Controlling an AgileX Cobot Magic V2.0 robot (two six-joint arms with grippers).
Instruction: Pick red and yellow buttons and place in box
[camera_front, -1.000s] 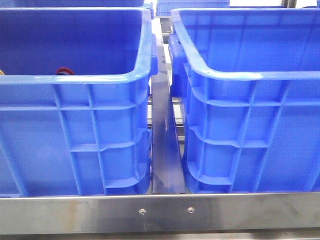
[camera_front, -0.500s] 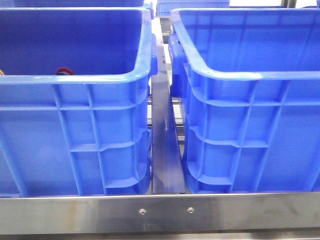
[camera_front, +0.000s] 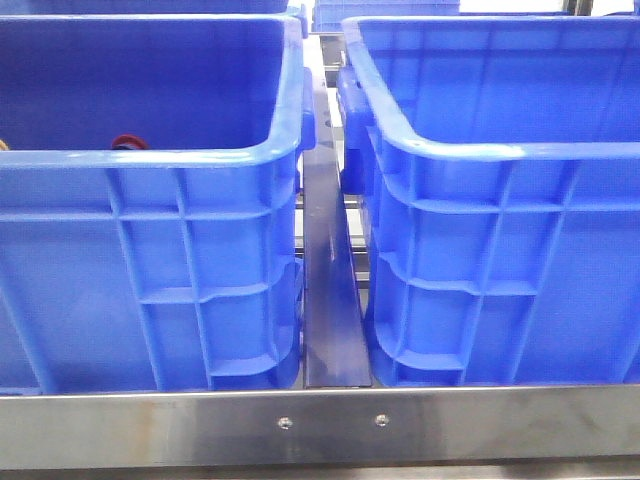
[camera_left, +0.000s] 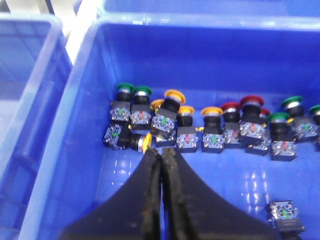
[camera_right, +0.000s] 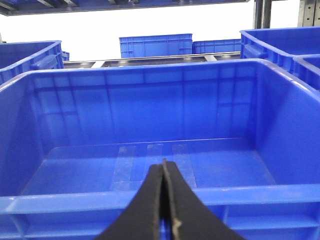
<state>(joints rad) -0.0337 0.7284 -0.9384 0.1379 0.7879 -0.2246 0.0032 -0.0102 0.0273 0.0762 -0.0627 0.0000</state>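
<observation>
Buttons (camera_left: 212, 127) lie bunched, somewhat blurred, in a blue crate (camera_left: 80, 150); both grippers (camera_left: 161, 156) (camera_right: 163, 164) closed, empty

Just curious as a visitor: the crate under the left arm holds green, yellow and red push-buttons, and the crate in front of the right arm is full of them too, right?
Not quite. The right wrist view shows the crate before the right gripper holding nothing on its visible floor. The green, yellow and red push-buttons lie only in the crate under the left gripper.
</observation>
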